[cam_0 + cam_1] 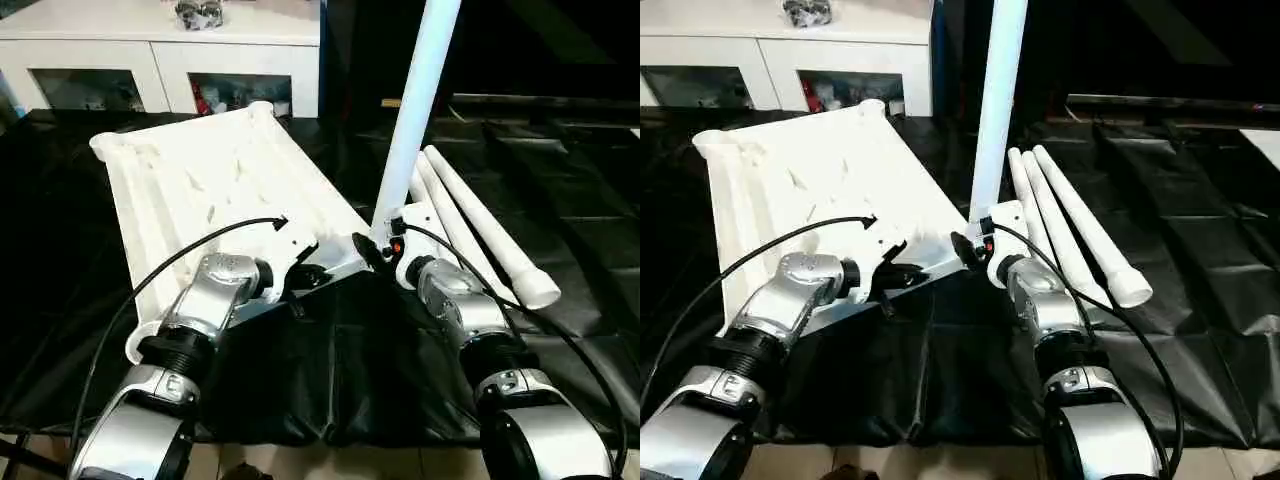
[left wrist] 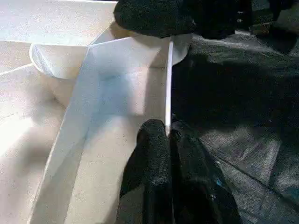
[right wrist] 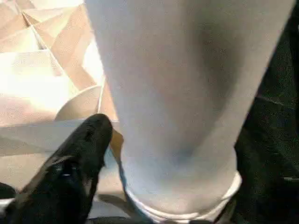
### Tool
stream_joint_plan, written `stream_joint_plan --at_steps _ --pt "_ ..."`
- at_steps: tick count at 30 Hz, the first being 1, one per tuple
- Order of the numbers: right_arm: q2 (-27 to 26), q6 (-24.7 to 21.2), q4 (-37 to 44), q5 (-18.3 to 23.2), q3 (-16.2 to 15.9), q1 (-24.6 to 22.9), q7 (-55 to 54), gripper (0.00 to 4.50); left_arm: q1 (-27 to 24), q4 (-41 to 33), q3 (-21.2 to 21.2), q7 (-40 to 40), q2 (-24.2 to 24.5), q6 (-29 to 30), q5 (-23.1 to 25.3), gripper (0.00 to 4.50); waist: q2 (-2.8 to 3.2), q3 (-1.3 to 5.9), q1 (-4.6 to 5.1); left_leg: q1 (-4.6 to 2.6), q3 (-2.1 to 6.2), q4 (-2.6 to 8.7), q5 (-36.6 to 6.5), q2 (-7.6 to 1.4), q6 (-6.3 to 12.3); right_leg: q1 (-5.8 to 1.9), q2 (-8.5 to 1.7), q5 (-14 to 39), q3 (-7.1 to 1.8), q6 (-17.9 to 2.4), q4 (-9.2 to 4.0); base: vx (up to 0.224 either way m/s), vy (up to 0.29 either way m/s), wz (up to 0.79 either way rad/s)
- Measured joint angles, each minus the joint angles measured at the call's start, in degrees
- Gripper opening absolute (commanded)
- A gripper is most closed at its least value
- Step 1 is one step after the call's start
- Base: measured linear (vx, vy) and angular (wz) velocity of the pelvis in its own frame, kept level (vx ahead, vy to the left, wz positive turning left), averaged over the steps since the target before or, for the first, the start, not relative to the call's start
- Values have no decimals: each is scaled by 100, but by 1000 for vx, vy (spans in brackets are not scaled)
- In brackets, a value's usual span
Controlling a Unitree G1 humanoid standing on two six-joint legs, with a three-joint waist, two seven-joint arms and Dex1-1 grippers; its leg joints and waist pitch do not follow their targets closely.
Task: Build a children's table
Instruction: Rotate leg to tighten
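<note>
One leg (image 1: 415, 110) stands upright in the near corner socket of the upturned tabletop (image 1: 215, 185) on the black-covered bench (image 1: 560, 190); three legs (image 1: 480, 225) lie beside it. Left gripper (image 2: 167, 135) jaws pinch the tabletop's rim; right gripper (image 3: 140, 154) jaws straddle the leg's base.

Tabletop (image 1: 215, 190), white, ribbed underside up, on black sheet (image 1: 330, 370). One leg (image 1: 415, 110) upright at near right corner; three legs (image 1: 480, 225) lying alongside. White cabinet (image 1: 160, 50) behind.

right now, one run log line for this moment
left gripper shut on tabletop rim | upright leg in near corner socket | three legs lying
</note>
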State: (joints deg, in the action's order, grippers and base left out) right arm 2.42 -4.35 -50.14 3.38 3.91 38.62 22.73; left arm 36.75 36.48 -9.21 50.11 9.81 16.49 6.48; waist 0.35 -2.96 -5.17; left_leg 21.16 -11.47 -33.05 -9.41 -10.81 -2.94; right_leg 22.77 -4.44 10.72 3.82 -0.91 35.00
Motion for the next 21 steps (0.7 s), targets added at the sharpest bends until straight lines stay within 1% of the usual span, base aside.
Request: stream_joint_plan --at_steps 2,4,6,7,11,15,17,18,21 --pt "24 7 24 -48 2 -3 72 435 -1 -18 -4 -3 0 0 0 0 1 -1 -2 4 0 5 0 0 0 4 0 0 2 0 0 0 0 0" --pt "58 9 62 -79 -37 -23 179 445 -1 -29 -16 -22 0 0 0 0 3 -2 -4 8 0 6 0 0 0 7 0 0 2 1 -1 0 0 0" --pt "88 7 109 -78 -66 -51 243 445 -3 -45 -24 -30 0 9 0 0 3 -3 -7 10 0 6 0 0 0 7 0 1 2 1 -2 0 0 0" --pt "242 -11 281 -78 -186 -148 451 445 -16 -109 -52 -15 -3 17 -2 0 3 -6 -23 20 0 5 0 0 0 10 0 2 2 3 -4 0 0 0" --pt "674 -60 815 -63 -392 -460 1256 445 -58 -244 -99 185 59 17 -11 0 3 -8 -49 34 -3 6 1 -2 1 14 0 9 0 15 -6 0 0 0" --pt "1264 -162 1407 59 -633 -752 2431 445 -117 -332 -218 707 348 -203 -90 0 4 -8 -73 47 -2 6 2 -8 2 27 4 18 4 28 -4 0 0 0" --pt "1529 -181 1571 71 -724 -823 2856 445 -135 -345 -254 887 463 -289 -129 0 4 -8 -82 58 -2 4 2 -8 3 34 4 19 5 28 -4 0 0 0" --pt "1708 -179 1695 75 -801 -876 3119 445 -136 -345 -279 986 535 -341 -137 0 4 -8 -108 70 -1 -2 2 -9 4 38 4 19 7 28 -4 0 0 0" --pt "1903 -182 1863 86 -845 -890 3401 445 -137 -343 -302 1048 584 -385 -134 0 -3 -12 -123 79 -1 -18 1 -13 5 41 4 17 8 26 -1 0 0 0"
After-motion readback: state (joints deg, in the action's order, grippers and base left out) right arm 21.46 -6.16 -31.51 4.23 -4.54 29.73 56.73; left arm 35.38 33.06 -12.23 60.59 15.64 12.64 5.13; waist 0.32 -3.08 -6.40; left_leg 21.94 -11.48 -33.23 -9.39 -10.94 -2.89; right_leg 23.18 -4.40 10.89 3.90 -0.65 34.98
